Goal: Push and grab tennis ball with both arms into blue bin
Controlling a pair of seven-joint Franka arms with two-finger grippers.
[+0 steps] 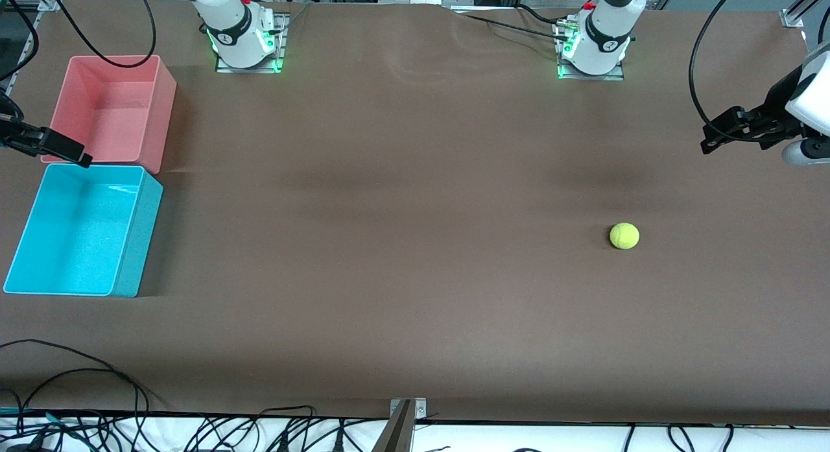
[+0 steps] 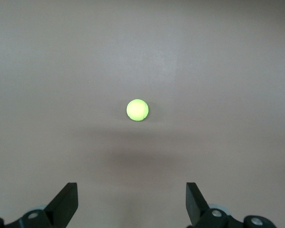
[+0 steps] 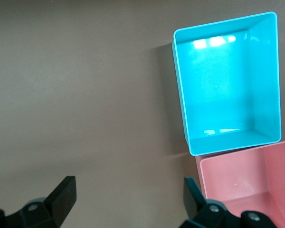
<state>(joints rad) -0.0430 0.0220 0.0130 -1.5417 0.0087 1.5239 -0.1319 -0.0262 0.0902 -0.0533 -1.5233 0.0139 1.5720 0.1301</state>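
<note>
The tennis ball (image 1: 624, 236) lies alone on the brown table (image 1: 415, 244), toward the left arm's end and about midway between the edge where the arm bases stand and the edge nearest the front camera. The left gripper (image 1: 713, 137) hangs in the air above the table's end edge, well apart from the ball; in the left wrist view its two black fingers (image 2: 66, 202) stand wide open and empty, with the ball (image 2: 137, 109) centred between them but farther off.

At the right arm's end of the table, the right gripper (image 1: 71, 152) hovers over the seam where the blue bin (image 1: 139, 238) and the pink bin (image 1: 162, 115) meet, its fingers (image 3: 64, 194) likewise spread and holding nothing.

The ball is round, fuzzy and yellow-green. Both bins are smooth, glossy plastic tubs, rectangular with straight walls and rounded corners, and both are empty. They stand touching, the blue one nearer the front camera. The table surface is matte and even.
</note>
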